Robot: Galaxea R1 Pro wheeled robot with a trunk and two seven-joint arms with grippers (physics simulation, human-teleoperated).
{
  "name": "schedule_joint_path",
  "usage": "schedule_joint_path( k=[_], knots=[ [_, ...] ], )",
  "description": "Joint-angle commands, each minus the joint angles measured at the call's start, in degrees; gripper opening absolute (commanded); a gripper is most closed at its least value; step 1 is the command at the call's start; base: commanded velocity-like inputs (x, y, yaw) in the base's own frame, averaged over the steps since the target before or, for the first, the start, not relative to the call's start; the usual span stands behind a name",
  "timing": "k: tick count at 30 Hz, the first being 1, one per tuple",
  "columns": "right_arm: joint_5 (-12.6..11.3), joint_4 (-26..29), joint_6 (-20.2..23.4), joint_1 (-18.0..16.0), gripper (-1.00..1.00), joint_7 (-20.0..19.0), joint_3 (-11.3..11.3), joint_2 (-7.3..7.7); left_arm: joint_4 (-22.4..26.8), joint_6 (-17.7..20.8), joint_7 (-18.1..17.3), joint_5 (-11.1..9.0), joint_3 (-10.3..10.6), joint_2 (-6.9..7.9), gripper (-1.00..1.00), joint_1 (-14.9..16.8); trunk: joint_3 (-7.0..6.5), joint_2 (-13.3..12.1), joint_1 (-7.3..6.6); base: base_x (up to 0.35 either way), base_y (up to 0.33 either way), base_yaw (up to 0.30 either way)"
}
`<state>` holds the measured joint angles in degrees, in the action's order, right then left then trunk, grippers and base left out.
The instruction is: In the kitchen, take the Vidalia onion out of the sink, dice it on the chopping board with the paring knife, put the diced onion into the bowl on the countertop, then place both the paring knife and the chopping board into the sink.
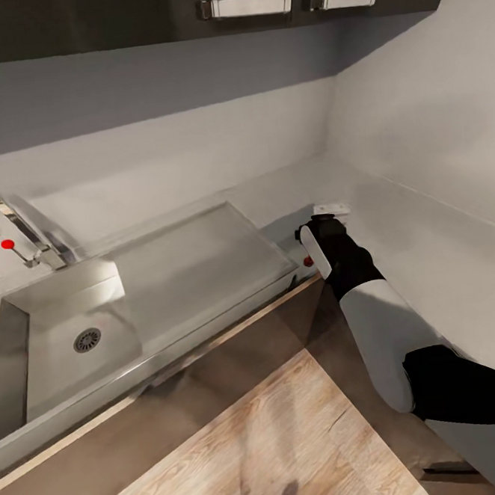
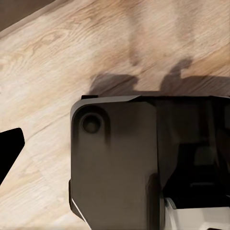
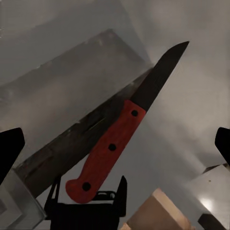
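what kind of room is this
Most likely a kitchen: a steel sink with a drainboard and chrome tap is set into a grey countertop, dark wall cabinets hang above, and a paring knife lies before the right claw.

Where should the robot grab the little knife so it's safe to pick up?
By the red handle of the paring knife, probably from above, with one finger on each long side of the handle. The knife seems to lie flat on the grey countertop beside the sink, blade pointing away. The right gripper hangs open over it, fingertips either side.
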<state>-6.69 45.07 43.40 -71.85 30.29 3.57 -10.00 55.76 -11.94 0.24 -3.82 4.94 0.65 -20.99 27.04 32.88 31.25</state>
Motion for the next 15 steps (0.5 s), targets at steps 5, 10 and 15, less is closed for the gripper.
schedule_joint_path(
  k=[5, 10, 15],
  knots=[
    [-0.6, 0.0, 0.1, 0.0, 1.0, 0.6, 0.1, 0.0, 0.0, -0.1, 0.0, -0.4, 0.2, 0.06, 1.0, 0.0, 0.09, 0.1, 0.02, 0.037, 0.0, 0.013],
    [-0.6, -0.2, 0.1, 0.0, 1.0, 0.5, 0.0, 0.0, 0.0, -0.1, 0.0, -0.4, 0.2, 0.06, 1.0, 0.0, 0.16, 0.1, 0.02, 0.049, 0.0, 0.001],
    [-0.5, -0.3, 0.1, 0.0, 1.0, 0.5, 0.0, 0.0, -0.3, -0.1, 0.0, -0.4, 0.2, 0.06, 1.0, 0.0, 0.33, 0.1, 0.02, 0.006, 0.0, 0.0]
  ],
)
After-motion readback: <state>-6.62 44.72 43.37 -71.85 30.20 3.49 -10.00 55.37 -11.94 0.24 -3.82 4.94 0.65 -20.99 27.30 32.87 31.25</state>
